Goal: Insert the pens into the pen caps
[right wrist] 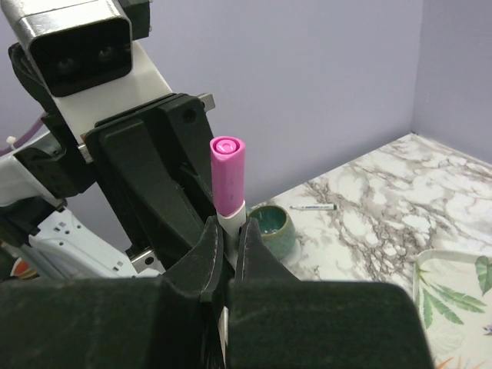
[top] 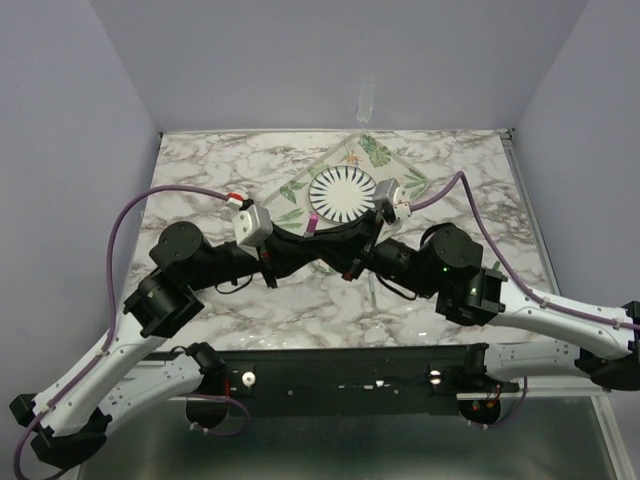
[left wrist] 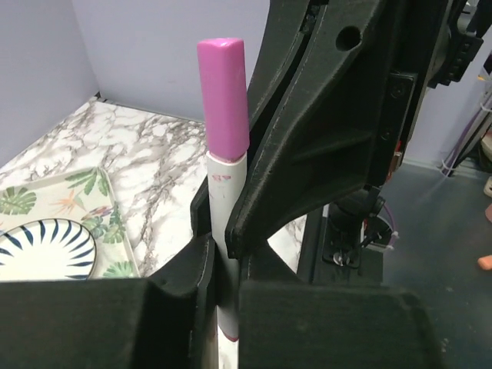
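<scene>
Two arms meet above the ctr of the marble bench [top: 220,160], both holding one pen [left wrist: 221,192] upright in mid-air. The left gripper [left wrist: 223,269] is clamped on the lower part of the white barrel. The right gripper [right wrist: 229,247] is closed on the same barrel higher up, just below the pink cap [left wrist: 223,96]. The cap sits on the pen's top end, w/ a short strip of white barrel showing between it and the right gripper's fingers [right wrist: 206,254]. In the overhead view the pen shows only as a small pink spot where the two grippers touch.

On the bench at approx. 12 o'clock from the grippers lies a leaf-print tray [top: 385,158], set corner-on. It carries a round plate [top: 342,192] w/ dark radial stripes. The right wrist view also shows a small green bowl [right wrist: 270,227] at 3 o'clock of the held pen. A thin marker [right wrist: 314,207] lies flat on the marble just beyond the bowl, apart from it; its details are too small to tell
</scene>
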Action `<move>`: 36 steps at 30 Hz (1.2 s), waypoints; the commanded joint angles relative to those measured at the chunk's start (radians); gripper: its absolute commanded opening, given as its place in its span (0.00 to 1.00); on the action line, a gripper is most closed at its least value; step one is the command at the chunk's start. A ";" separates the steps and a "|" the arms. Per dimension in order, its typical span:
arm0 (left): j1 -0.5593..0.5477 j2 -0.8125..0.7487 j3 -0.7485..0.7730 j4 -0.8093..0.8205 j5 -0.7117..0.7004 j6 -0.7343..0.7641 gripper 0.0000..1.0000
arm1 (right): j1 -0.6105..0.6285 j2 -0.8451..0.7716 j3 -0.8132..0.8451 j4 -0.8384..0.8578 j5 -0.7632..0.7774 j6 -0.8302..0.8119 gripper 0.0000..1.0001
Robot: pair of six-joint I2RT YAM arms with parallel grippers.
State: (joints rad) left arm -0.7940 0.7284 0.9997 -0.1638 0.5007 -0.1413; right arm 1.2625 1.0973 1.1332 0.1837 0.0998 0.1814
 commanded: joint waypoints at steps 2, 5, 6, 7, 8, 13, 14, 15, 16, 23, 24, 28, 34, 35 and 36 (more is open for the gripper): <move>-0.004 0.002 -0.016 0.075 0.058 -0.023 0.00 | 0.003 -0.034 -0.033 0.042 -0.032 0.036 0.01; -0.004 0.000 -0.032 0.079 0.062 -0.024 0.00 | 0.003 -0.031 0.006 -0.013 -0.054 0.047 0.34; -0.004 -0.003 -0.036 0.072 0.053 -0.020 0.00 | 0.003 -0.034 0.020 -0.033 -0.060 0.047 0.47; -0.002 -0.004 -0.039 0.061 0.050 -0.015 0.00 | 0.002 -0.037 0.039 -0.073 -0.064 0.052 0.55; -0.004 -0.009 -0.048 0.058 0.047 -0.004 0.00 | 0.003 -0.049 0.046 -0.084 -0.078 0.050 0.69; -0.002 -0.032 -0.073 0.056 0.039 0.009 0.00 | 0.003 -0.065 0.102 -0.173 -0.019 0.037 0.81; -0.004 -0.037 -0.075 0.056 0.039 0.009 0.00 | 0.003 -0.063 0.126 -0.182 -0.005 0.036 0.81; -0.004 -0.038 -0.075 0.055 0.039 0.009 0.00 | 0.003 -0.053 0.141 -0.181 -0.006 0.032 0.81; -0.002 -0.038 -0.073 0.053 0.041 0.009 0.00 | 0.003 -0.047 0.157 -0.214 -0.008 0.027 0.81; -0.004 -0.050 -0.055 0.050 0.062 -0.044 0.00 | 0.000 0.039 0.296 -0.314 0.031 0.061 0.74; -0.004 -0.050 -0.053 0.050 0.064 -0.055 0.00 | 0.000 0.045 0.303 -0.322 0.023 0.070 0.72; -0.004 -0.046 -0.042 0.050 0.059 -0.112 0.00 | -0.005 0.068 0.347 -0.345 0.009 0.131 0.67; -0.004 -0.044 -0.030 0.047 0.064 -0.155 0.00 | -0.008 0.095 0.372 -0.360 -0.003 0.138 0.62; -0.002 -0.047 -0.030 0.049 0.062 -0.156 0.00 | -0.008 0.096 0.370 -0.359 -0.008 0.136 0.61; -0.002 -0.049 -0.032 0.050 0.062 -0.159 0.00 | -0.009 0.102 0.370 -0.349 -0.011 0.136 0.61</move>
State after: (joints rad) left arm -0.7940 0.6891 0.9405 -0.1287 0.5396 -0.2615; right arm 1.2610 1.1870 1.4738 -0.1452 0.0998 0.2993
